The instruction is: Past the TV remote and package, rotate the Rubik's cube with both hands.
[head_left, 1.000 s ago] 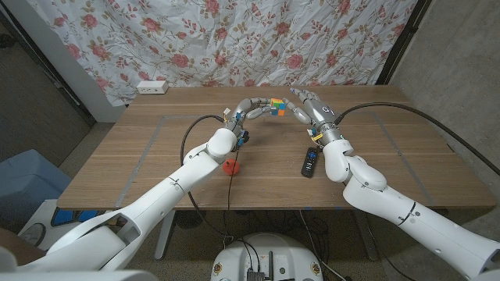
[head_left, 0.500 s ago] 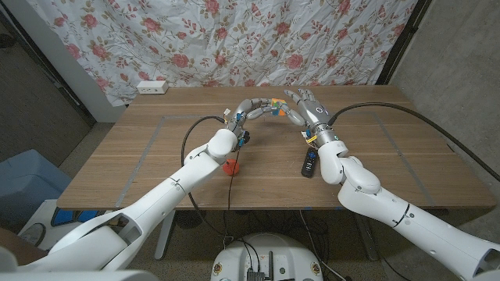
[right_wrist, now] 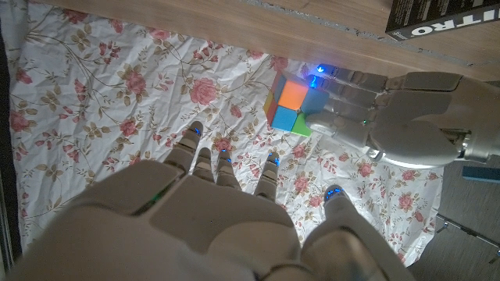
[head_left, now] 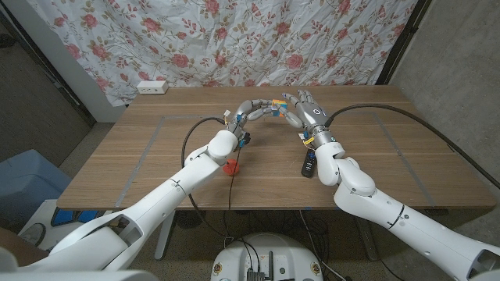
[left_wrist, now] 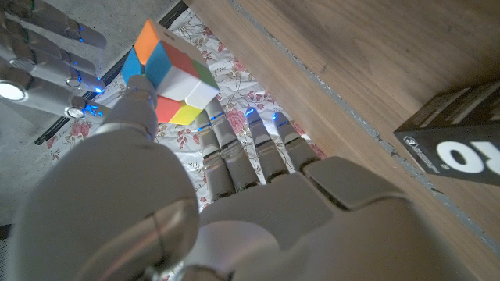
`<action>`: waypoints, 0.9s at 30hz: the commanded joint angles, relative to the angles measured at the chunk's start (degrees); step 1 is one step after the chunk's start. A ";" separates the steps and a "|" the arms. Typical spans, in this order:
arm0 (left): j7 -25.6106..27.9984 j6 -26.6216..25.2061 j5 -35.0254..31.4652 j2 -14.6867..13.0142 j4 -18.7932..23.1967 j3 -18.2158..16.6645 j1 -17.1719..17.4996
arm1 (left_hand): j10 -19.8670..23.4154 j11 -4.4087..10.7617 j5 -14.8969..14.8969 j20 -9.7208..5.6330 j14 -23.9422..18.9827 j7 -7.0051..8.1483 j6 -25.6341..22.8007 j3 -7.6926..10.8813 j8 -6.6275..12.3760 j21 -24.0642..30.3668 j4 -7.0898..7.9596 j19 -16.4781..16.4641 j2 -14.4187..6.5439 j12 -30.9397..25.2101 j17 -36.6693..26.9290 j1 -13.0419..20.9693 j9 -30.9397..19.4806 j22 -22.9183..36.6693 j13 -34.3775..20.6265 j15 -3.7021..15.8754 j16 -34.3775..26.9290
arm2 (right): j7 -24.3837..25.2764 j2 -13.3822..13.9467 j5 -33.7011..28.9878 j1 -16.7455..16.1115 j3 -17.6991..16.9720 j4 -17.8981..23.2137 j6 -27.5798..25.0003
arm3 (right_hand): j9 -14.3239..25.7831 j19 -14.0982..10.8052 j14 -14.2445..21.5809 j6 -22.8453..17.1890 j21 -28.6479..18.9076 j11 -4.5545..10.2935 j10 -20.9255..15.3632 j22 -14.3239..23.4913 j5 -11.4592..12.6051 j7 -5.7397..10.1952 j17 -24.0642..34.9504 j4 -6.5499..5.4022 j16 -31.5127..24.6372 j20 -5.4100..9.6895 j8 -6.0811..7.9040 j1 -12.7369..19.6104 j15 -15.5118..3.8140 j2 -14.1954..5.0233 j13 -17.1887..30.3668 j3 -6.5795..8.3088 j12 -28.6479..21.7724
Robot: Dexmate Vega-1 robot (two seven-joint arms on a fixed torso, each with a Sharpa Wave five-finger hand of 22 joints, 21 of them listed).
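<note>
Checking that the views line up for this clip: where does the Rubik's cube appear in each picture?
Head view: Rubik's cube above the table's far middle, between the two hands' fingertips.
Left wrist view: cube upper left, held at the left hand's fingertips.
Right wrist view: cube centre right, beyond the right hand.
Shared landmark: the floral curtain.

Floral cloth hangs behind the table, straight past my left hand and right hand. White power strip sits on the table's far corner, well off to the left of my left hand. Small red thing lies on the wood behind my left hand, nearer my body. Pale tape lines run across the tabletop. Blue bin stands on the floor, far left.
</note>
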State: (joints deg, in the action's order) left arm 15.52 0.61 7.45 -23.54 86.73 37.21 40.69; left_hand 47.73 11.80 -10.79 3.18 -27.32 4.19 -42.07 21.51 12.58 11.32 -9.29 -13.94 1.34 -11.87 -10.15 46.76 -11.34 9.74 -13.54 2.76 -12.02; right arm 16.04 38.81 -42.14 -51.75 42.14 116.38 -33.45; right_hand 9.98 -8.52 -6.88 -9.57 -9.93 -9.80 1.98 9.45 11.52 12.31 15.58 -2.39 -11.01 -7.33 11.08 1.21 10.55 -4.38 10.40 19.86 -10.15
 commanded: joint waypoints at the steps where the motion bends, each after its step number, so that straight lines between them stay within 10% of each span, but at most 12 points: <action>1: -0.10 0.23 0.39 0.16 -0.28 -0.06 0.10 | -0.05 0.24 -0.40 -0.11 0.36 0.04 -0.30 -0.11 0.22 -0.14 0.05 0.16 -0.62 -0.20 -0.08 0.02 -0.13 0.28 -0.23 4.12 0.36 | -1.49 -0.64 -1.38 0.37 0.54 -0.24 -1.47 | 0.10 0.28 -0.74 -0.88 -0.31 0.01 0.70 0.20 0.29 0.05 0.24 -0.35 -0.12 0.10 0.32 -0.05 -0.02 -1.80 -0.06 -0.02 0.15; 27: 0.23 0.55 0.64 0.59 -0.74 0.00 0.25 | -0.13 0.19 -0.39 -0.11 0.42 -0.27 -0.42 -0.25 0.04 -0.14 0.06 0.11 -0.82 -0.17 -0.07 -0.22 -0.15 0.29 -0.25 4.15 0.40 | -2.58 -0.22 -1.62 -0.33 0.60 0.50 -2.06 | 0.15 0.88 -1.26 -5.51 -0.58 0.89 0.71 0.21 0.36 -0.20 0.51 -1.13 -0.65 0.61 1.09 -0.40 -0.78 -1.64 -0.08 -0.41 -0.46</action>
State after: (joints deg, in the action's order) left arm 15.62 0.99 7.89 -23.17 86.24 37.21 40.87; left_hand 47.68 11.75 -10.62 3.17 -27.02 4.21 -42.05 21.49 12.36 11.31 -9.31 -13.94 1.06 -11.69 -10.15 46.44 -11.30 9.73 -13.73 2.46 -11.54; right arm 13.95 38.33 -43.70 -51.77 42.71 116.60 -35.42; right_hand 9.98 -8.05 -8.01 -14.16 -10.19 -9.20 2.58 9.45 11.52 12.20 15.85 -3.34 -11.26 -6.86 11.59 1.22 9.81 -4.38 10.13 19.38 -10.15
